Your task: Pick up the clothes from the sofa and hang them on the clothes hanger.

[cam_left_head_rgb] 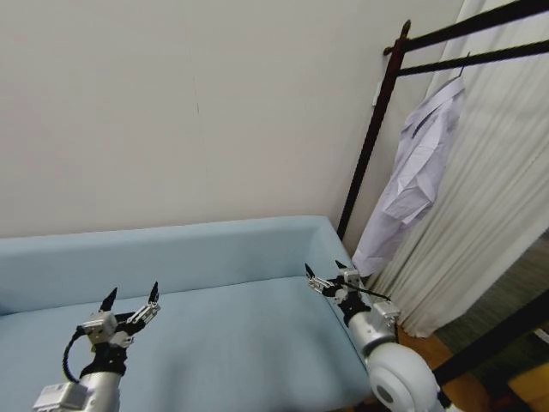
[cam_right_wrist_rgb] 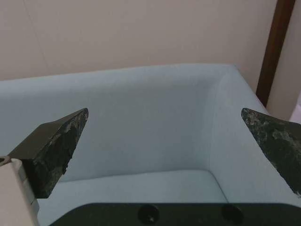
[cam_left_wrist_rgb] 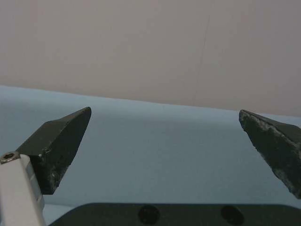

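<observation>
A white shirt [cam_left_head_rgb: 419,176] hangs from the dark clothes rack [cam_left_head_rgb: 375,127] at the upper right, beside the sofa's right arm. The light blue sofa [cam_left_head_rgb: 232,335] spans the lower part of the head view, its seat bare. My left gripper [cam_left_head_rgb: 131,301] hovers open over the seat's left side, nothing between its fingers [cam_left_wrist_rgb: 61,146]. My right gripper [cam_left_head_rgb: 327,276] stands open above the seat near the sofa's right arm [cam_right_wrist_rgb: 235,141], also holding nothing; its dark fingertips [cam_right_wrist_rgb: 54,148] frame the sofa's corner.
A cream wall [cam_left_head_rgb: 189,112] rises behind the sofa. A pale curtain [cam_left_head_rgb: 489,215] hangs at the right behind the rack. The rack's dark post [cam_right_wrist_rgb: 273,47] stands just past the sofa's arm, and wooden floor [cam_left_head_rgb: 429,348] shows at the lower right.
</observation>
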Available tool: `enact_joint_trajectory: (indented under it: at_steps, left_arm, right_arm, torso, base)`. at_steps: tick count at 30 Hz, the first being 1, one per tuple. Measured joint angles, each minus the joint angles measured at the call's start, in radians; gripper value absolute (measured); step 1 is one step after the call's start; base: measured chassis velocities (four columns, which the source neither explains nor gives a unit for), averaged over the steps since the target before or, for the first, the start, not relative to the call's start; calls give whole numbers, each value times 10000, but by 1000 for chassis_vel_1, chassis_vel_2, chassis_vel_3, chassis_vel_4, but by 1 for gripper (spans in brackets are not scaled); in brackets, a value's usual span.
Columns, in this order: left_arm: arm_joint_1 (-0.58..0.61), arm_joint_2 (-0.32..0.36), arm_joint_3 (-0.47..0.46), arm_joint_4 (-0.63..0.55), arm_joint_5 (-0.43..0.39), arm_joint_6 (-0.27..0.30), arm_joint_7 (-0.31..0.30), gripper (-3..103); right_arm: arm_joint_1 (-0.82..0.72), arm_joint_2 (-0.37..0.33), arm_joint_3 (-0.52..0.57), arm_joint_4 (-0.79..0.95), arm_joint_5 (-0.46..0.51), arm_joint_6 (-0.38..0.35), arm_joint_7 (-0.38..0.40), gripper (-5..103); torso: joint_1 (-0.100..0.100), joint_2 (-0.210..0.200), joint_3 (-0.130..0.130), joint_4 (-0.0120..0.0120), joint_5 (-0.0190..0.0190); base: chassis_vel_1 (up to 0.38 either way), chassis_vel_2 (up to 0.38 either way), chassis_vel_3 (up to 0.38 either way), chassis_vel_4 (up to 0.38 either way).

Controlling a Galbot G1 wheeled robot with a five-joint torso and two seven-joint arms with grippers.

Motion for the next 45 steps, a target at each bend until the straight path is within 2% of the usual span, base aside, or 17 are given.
enact_joint_trajectory:
  at_steps: [2,4,5,8,9,16,19,23,45]
  left_arm:
    - [3,103,103,-46,-160,361,-233,100]
    - [-61,370,262,-182,-619,918,-513,100]
    - [-61,370,262,-182,-619,918,-513,100]
    - [-252,871,478,-284,-1235,1678,-827,100]
    - [-344,1148,569,-255,-1379,1766,-888,100]
    - [-319,1926,579,-87,-1321,1629,-782,100]
    - [-246,2126,374,107,-297,1028,-677,100]
    - [-156,2159,278,172,355,610,-569,100]
    - [-151,2103,308,95,447,680,-671,100]
  right_arm:
    - [-253,190,52,105,-41,-16,-97,100]
    - [-326,254,247,124,73,0,-536,100]
    - [-326,254,247,124,73,0,-536,100]
    - [-320,231,715,125,273,-119,-1289,100]
    - [-314,202,872,116,296,-181,-1499,100]
    - [-356,201,1239,-6,55,-311,-1786,100]
    - [-479,218,1488,-182,-538,-157,-2080,100]
    - [-544,233,1508,-286,-870,109,-2212,100]
    - [-523,276,1402,-280,-882,155,-2131,100]
  torso:
    - [0,0,0,0,-1]
    - [0,0,0,1,0]
    - [0,0,0,1,0]
    - [1,0,1,1,0]
    - [2,0,1,0,0]
    - [2,0,1,1,-1]
    - [2,0,2,1,-1]
    - [2,0,1,1,-1]
    - [1,0,1,1,0]
  base:
    - [0,0,0,0]
    - [0,0,0,0]
    - [0,0,0,0]
    - [0,0,0,0]
    - [0,0,0,0]
    - [0,0,0,0]
    - [0,0,0,0]
    - [0,0,0,0]
    - [0,0,0,0]
